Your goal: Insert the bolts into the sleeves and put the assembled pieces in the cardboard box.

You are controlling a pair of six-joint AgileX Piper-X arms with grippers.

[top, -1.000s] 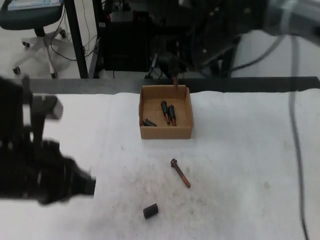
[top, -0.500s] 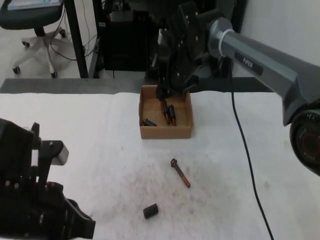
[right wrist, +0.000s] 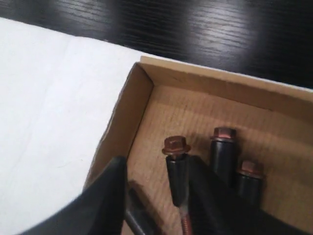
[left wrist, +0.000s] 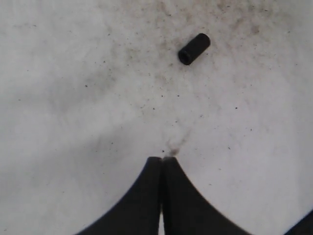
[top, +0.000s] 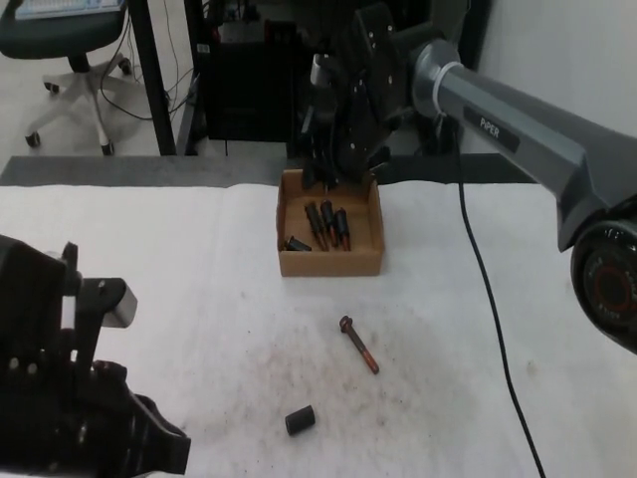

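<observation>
Bench [top: 498, 398]: one bolt [top: 358, 345], one sleeve [top: 300, 420]; box [top: 330, 264]: three assembled pieces [top: 326, 214]; left fingers [left wrist: 142, 205] clenched, right fingers [right wrist: 105, 200] released.

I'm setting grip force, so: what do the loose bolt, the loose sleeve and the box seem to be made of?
Loose bolt: probably metal with a coppery-red finish, judging by the shank's colour. Loose sleeve: matte black tube with no shine; rubber, plastic or coated metal, cannot tell which. Box: brown corrugated cardboard, with fine ribbing on its floor.

The right hand [top: 338, 171] hangs over the cardboard box [top: 330, 264]; a loose bolt [top: 359, 345] and sleeve [top: 300, 419] lie apart
</observation>
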